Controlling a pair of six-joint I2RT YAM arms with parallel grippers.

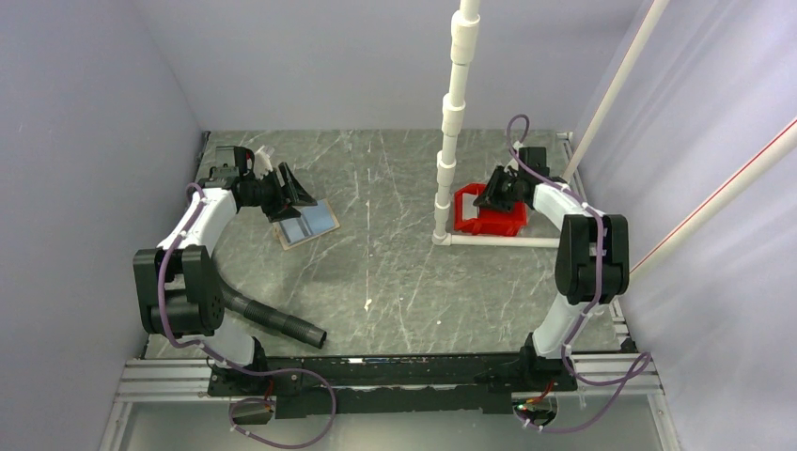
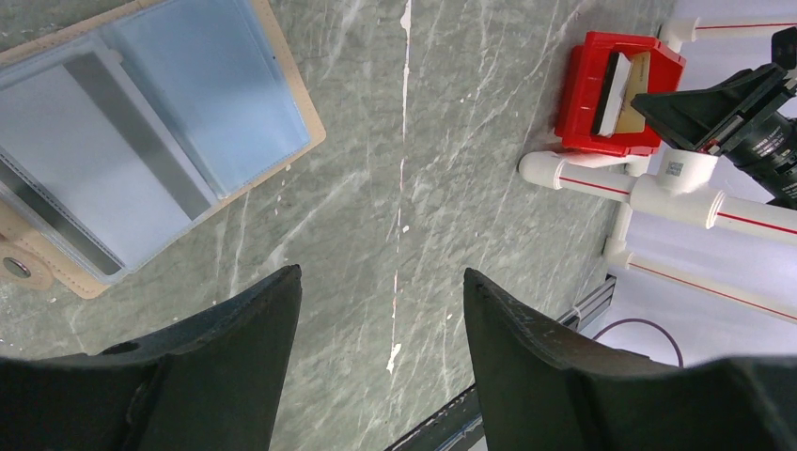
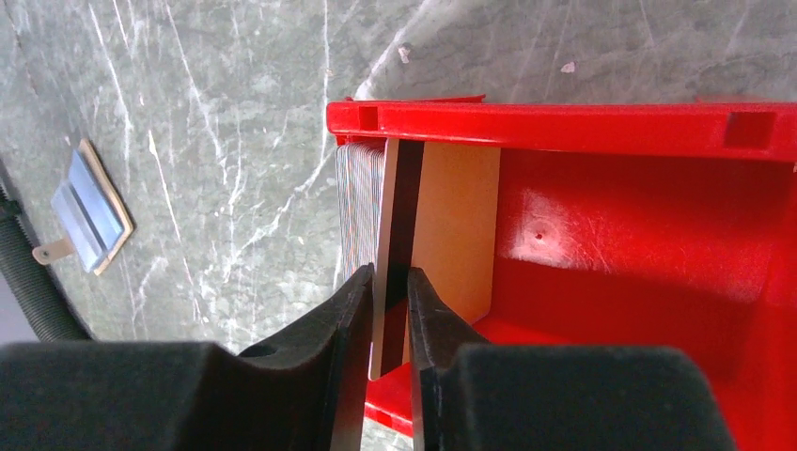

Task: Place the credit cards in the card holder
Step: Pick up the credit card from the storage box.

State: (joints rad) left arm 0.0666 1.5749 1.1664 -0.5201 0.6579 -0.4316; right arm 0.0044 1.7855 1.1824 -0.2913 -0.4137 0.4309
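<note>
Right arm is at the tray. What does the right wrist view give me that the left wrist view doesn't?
Only right wrist: the right gripper closing on one tan card standing in the red tray, a stack of cards upright beside it.
Only left wrist: the left gripper open and empty above the table, the card holder close up with its clear sleeves and snap tab, and the white pipe frame.
Both: the tray, the cards, and the card holder lying open.

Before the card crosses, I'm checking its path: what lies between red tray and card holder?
Top view: bare table, except the white pipe post standing beside the red tray, toward the card holder.
</note>
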